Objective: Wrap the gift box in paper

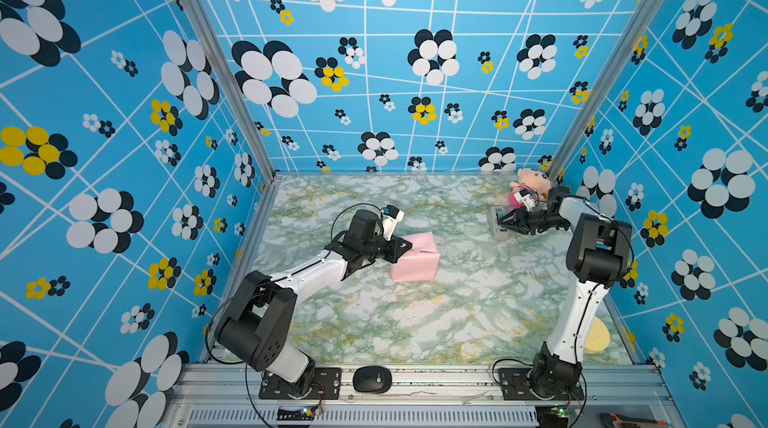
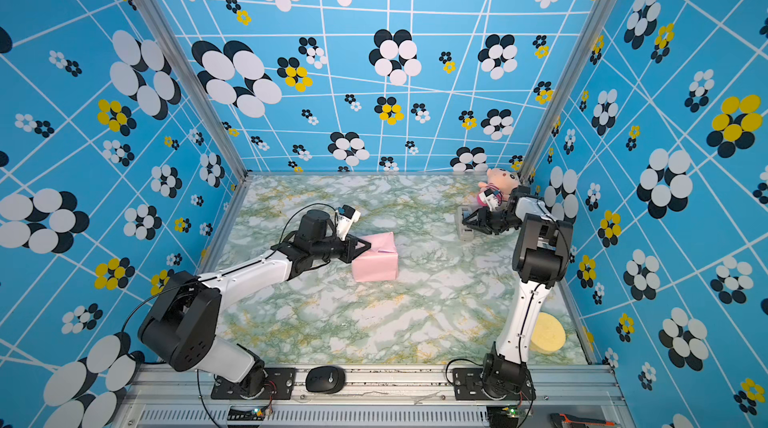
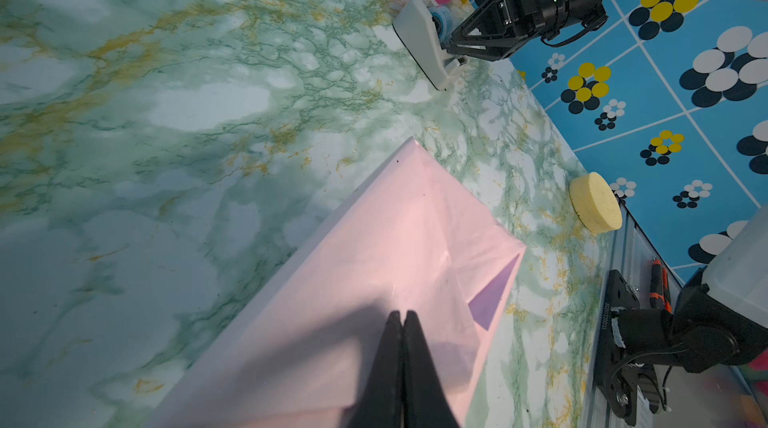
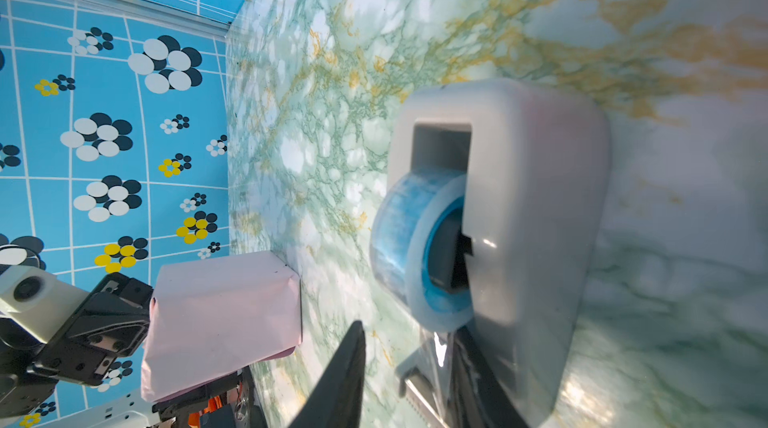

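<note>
The paper (image 1: 415, 259) (image 2: 376, 259) is folded pale-pink side out into a box-shaped parcel on the middle of the marble table. The gift box is hidden inside it. A lilac sliver (image 3: 492, 301) shows at one fold. My left gripper (image 1: 409, 245) (image 2: 369, 245) (image 3: 401, 313) is shut, its tips resting on the parcel's top near its left edge. My right gripper (image 1: 500, 224) (image 2: 465, 222) (image 4: 409, 328) is open at the grey tape dispenser (image 1: 494, 232) (image 3: 419, 35) (image 4: 532, 218). Its jaws straddle the tape strip by the cutter.
A pink plush toy (image 1: 532, 182) sits in the back right corner, just behind the dispenser. A yellow sponge disc (image 1: 598, 336) (image 3: 596, 203) lies by the right wall near the right arm's base. A black oval device (image 1: 372, 380) rests on the front rail.
</note>
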`<action>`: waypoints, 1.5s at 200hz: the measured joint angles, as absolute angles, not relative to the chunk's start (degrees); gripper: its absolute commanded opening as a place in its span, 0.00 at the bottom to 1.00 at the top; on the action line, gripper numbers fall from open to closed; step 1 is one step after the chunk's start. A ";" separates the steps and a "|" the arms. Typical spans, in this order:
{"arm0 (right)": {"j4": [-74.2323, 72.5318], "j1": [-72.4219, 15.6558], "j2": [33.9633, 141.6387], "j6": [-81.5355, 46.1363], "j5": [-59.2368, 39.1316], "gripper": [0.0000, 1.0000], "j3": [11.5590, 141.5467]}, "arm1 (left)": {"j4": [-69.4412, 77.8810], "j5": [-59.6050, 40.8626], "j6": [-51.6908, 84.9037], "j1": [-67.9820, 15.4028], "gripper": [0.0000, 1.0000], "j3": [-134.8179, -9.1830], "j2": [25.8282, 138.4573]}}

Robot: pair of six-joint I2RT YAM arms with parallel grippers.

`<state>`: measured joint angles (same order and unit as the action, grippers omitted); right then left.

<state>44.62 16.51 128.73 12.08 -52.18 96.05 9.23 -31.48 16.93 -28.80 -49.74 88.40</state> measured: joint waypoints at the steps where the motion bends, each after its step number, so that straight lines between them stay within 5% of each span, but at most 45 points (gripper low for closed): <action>1: 44.64 16.51 128.77 12.10 -52.21 0.35 96.07 | 9.23 -31.48 16.93 -28.80 0.06 -49.76 88.40; 183: 44.40 17.67 129.29 8.73 -54.92 0.00 95.61 | 9.08 -31.46 16.88 -28.80 0.06 -49.80 88.40; 300: 40.01 17.85 120.44 0.12 -54.92 0.00 87.31 | 9.08 -31.46 16.88 -28.80 0.06 -49.80 88.38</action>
